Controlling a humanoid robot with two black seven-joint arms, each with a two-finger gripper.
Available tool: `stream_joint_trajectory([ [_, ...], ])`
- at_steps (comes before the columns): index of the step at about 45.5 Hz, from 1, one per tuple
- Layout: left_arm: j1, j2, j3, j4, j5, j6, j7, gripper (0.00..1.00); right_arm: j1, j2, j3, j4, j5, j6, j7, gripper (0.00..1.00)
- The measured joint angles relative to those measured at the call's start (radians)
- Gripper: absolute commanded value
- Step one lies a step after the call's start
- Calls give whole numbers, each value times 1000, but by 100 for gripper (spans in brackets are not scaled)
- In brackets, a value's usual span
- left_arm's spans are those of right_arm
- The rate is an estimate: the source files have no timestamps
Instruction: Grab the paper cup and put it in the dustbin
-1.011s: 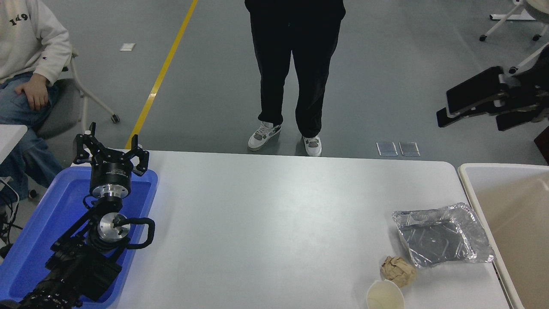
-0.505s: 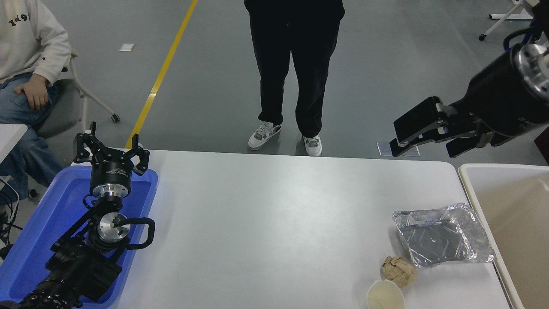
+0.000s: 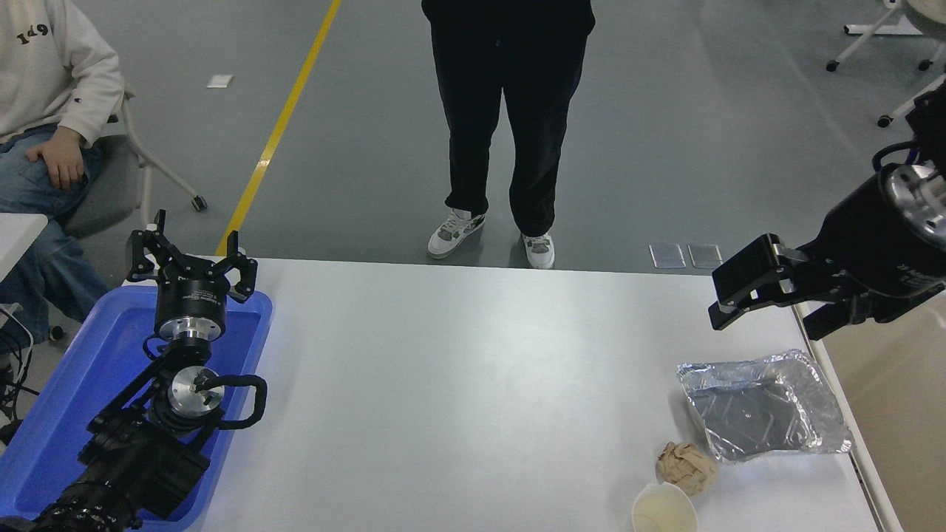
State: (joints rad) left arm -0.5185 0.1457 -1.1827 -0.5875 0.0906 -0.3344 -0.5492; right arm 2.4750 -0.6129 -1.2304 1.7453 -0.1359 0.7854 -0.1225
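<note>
Two spread fingers of the right claw [image 3: 768,295] hang empty, far from the paper cup [image 3: 664,510].

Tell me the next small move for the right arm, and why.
Probably bring the right pincer toward the robot and down to the paper cup. The pincer hangs open and empty above the table's far right corner, beyond the foil tray, while the cup stands untouched at the near edge, beside the brown paper ball.

You have bare white table [image 3: 473,384] left of the paper cup [image 3: 664,510]. The brown paper ball [image 3: 686,467] touches its far right side, and the foil tray [image 3: 765,405] lies just beyond, blocking that approach.
</note>
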Motion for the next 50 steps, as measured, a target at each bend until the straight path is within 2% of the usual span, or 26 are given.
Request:
stream_joint_trajectory([
  [25,0,0,0,0,0,0,0,99,-253,-132,63,0,-117,-15,1,100],
  [50,0,0,0,0,0,0,0,99,-563,-194,250,-7,-236,-163,5,100],
])
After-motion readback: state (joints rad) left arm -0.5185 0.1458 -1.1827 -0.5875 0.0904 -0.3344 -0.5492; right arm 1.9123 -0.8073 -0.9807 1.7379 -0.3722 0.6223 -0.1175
